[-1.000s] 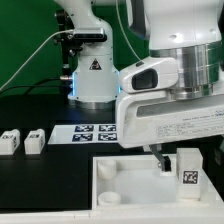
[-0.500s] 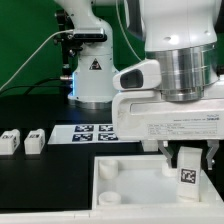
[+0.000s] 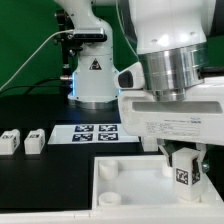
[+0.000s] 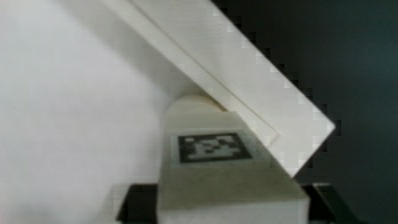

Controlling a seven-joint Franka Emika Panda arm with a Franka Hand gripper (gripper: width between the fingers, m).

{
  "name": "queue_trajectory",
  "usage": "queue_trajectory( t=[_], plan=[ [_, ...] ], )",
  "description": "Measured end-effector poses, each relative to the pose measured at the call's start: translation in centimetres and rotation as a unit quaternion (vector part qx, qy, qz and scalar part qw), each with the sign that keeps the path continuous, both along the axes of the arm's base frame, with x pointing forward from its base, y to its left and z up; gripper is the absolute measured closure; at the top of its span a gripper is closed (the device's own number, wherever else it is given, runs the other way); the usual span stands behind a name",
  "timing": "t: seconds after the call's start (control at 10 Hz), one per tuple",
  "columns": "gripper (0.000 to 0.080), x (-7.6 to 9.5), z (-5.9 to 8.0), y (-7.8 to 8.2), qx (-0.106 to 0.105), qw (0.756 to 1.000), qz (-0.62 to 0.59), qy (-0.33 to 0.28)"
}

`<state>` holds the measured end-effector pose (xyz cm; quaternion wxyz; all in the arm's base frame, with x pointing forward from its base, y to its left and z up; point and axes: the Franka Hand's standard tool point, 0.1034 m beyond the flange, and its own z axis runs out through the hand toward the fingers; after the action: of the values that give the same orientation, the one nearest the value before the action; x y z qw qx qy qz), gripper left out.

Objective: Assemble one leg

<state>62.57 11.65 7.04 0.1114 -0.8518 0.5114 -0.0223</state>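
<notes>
My gripper [image 3: 183,160] is shut on a leg [image 3: 184,170], a small white block with a black-and-white tag facing the camera. It holds the leg upright over the near right corner of the large white tray-like part [image 3: 120,185]. In the wrist view the leg [image 4: 222,150] fills the space between my dark fingers [image 4: 139,200], with the tray's rim [image 4: 249,80] running diagonally beyond it. I cannot tell whether the leg's lower end touches the tray. Two more legs [image 3: 10,142] [image 3: 35,141] lie on the black table at the exterior view's left.
The marker board [image 3: 97,132] lies flat behind the tray. The arm's white base [image 3: 92,75] stands at the back, with a cable hanging to its left. The tray has round corner sockets [image 3: 108,168].
The gripper with the leg has shifted slightly toward the exterior view's left and a little lower over the tray's corner. Nothing else has moved.
</notes>
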Motion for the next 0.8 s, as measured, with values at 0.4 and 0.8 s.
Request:
queue_trajectory(
  t=[0.4,0.8],
  plan=[
    [0.0499,0.16,-0.12,0.48,0.063,0.967,-0.246,0.039],
    [0.0496,0.24,-0.04,0.55,0.075,0.958,-0.273,0.044]
  ],
)
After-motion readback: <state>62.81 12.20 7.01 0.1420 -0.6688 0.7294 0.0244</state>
